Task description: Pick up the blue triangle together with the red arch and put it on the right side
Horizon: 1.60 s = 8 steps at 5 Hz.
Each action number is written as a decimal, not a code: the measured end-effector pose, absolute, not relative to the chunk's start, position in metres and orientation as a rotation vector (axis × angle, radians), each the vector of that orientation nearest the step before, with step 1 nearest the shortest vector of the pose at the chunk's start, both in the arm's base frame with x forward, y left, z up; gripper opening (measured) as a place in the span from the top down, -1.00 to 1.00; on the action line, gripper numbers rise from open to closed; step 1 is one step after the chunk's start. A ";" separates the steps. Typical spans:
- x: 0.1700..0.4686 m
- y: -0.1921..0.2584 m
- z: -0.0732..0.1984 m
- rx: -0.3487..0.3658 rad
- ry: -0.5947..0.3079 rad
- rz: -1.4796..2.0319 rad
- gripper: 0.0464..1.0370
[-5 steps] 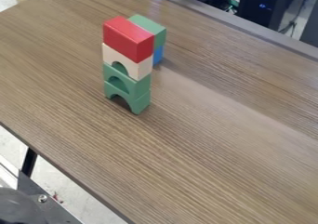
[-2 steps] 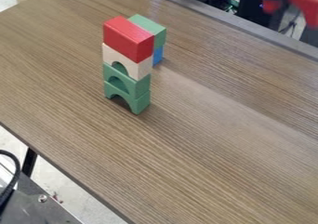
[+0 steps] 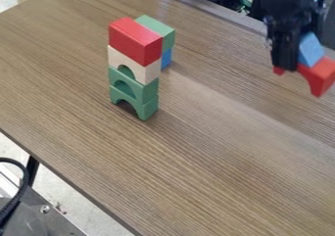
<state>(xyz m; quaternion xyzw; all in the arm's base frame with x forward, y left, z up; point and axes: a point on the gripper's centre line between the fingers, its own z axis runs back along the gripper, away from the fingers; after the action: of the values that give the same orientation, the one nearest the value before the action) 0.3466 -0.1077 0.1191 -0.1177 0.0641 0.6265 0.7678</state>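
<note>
Evidently, the pincer [image 3: 287, 59] is clamped on the red arch [image 3: 320, 74], legs downward, with the blue triangle [image 3: 311, 50] on top, so one grip probably carries both. They hang at the worktop's [image 3: 203, 156] right, well apart from the block tower [image 3: 135, 68], presumably for clear setting-down room.

four arches [image 3: 319, 74], three blocks [image 3: 134, 40], one blue triangle [image 3: 310, 50].
</note>
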 end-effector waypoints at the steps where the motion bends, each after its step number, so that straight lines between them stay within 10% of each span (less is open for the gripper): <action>1: 0.350 -0.107 0.105 -0.243 0.135 1.429 -0.10; 7: 0.358 -0.127 0.050 -0.112 0.200 1.499 -0.18; 8: 0.360 -0.127 0.056 -0.121 0.220 1.511 -0.77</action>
<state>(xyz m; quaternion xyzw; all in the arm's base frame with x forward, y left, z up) 0.3601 -0.1270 0.0557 -0.0546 0.0996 0.6838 0.7207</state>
